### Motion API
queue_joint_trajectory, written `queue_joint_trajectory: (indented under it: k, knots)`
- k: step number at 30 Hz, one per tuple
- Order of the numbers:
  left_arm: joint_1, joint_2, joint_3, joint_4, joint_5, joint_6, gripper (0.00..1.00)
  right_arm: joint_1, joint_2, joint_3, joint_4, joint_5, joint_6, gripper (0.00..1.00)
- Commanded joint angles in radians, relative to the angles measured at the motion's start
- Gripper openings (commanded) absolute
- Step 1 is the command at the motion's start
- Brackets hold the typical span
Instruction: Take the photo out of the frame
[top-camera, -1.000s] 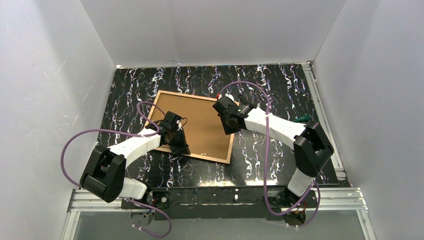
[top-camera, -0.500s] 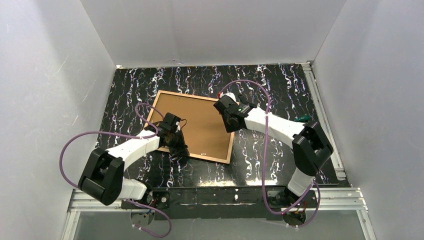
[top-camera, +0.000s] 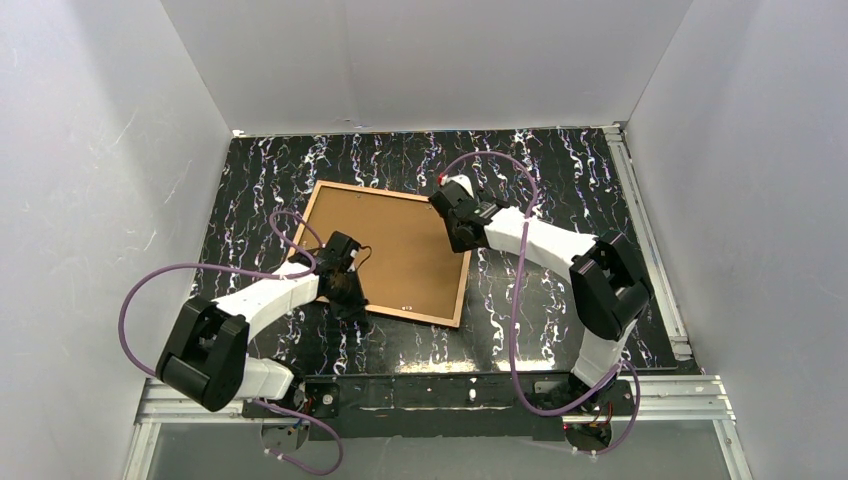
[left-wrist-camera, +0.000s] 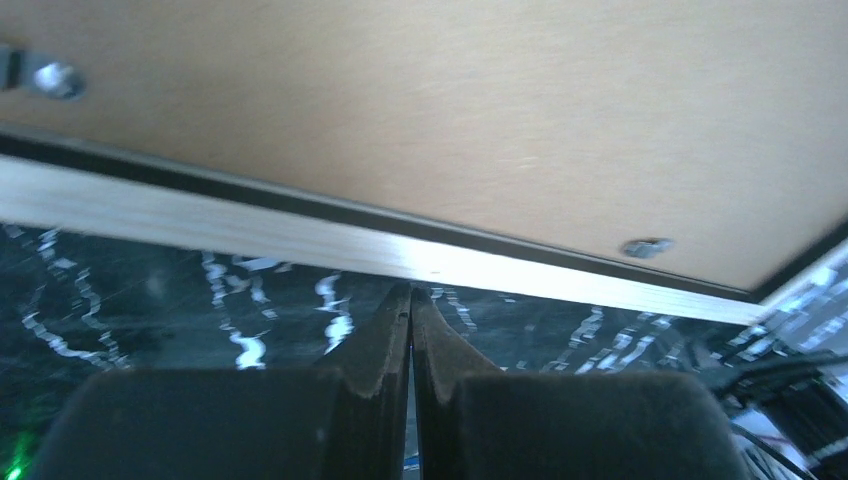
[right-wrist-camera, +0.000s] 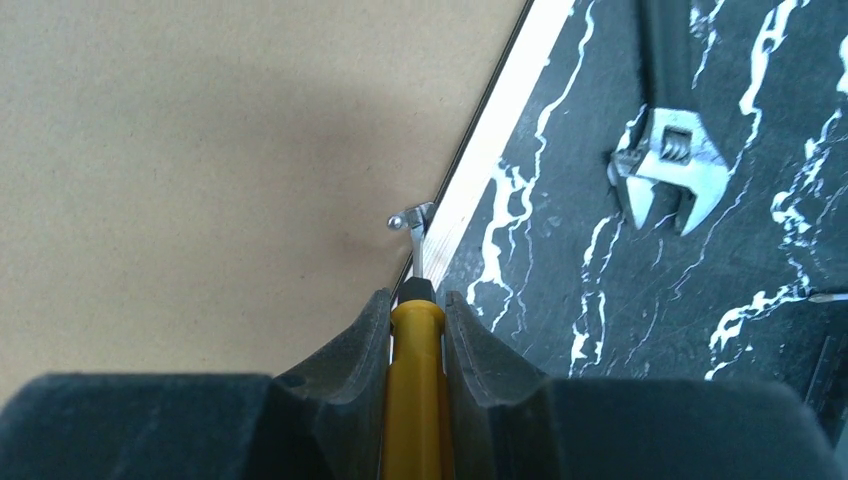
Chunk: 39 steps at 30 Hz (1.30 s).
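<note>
The frame (top-camera: 380, 190) lies face down on the marbled table, its pale wooden rim (left-wrist-camera: 300, 235) up. Set in it, the photo shows only its brown fibreboard back (top-camera: 395, 250); the printed side is hidden. My left gripper (left-wrist-camera: 410, 292) is shut and empty, its tips at the near-left rim, over the table (top-camera: 347, 293). My right gripper (right-wrist-camera: 417, 297) is shut on a yellow-handled screwdriver (right-wrist-camera: 415, 390). The screwdriver's blade reaches a small metal tab (right-wrist-camera: 410, 220) on the frame's right rim (right-wrist-camera: 500, 120), near the rim's middle.
A steel adjustable wrench (right-wrist-camera: 670, 160) lies on the table just right of the frame. Two more metal tabs (left-wrist-camera: 645, 246) sit along the near rim. White walls close the table in on three sides, and a rail (top-camera: 650, 250) runs along its right edge.
My right gripper, with the screwdriver, has moved away from me along the frame's right rim toward its far corner. My left gripper has drawn back slightly to the near rim.
</note>
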Motion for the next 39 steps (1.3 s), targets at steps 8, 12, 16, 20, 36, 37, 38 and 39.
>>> queue_joint_trajectory:
  k: [8, 12, 16, 20, 36, 37, 38, 39]
  knots:
    - [0.005, 0.024, -0.044, -0.178, -0.056, 0.011, 0.00, -0.072, 0.061, -0.005, 0.160, -0.062, -0.080, 0.01]
    - [0.005, 0.010, -0.034, -0.175, -0.040, 0.031, 0.00, -0.088, 0.022, -0.001, 0.213, -0.103, -0.105, 0.01]
    - [0.005, -0.023, -0.012, -0.181, 0.006, 0.059, 0.00, -0.098, -0.081, 0.013, 0.190, -0.090, -0.105, 0.01]
    - [0.005, -0.081, 0.002, -0.189, 0.062, 0.078, 0.00, -0.102, -0.238, -0.074, 0.163, -0.040, -0.062, 0.01]
    - [0.004, -0.330, 0.011, -0.211, 0.275, 0.120, 0.54, -0.380, -0.920, -0.868, 0.245, -0.003, 0.499, 0.01]
    - [0.004, -0.339, 0.012, -0.218, 0.286, 0.120, 0.54, -0.388, -0.955, -0.897, 0.257, 0.008, 0.517, 0.01]
    - [0.004, -0.350, 0.010, -0.227, 0.296, 0.120, 0.54, -0.397, -0.971, -0.932, 0.271, 0.021, 0.535, 0.01]
    - [0.004, -0.359, 0.008, -0.239, 0.304, 0.122, 0.53, -0.404, -0.999, -0.963, 0.292, 0.024, 0.554, 0.01]
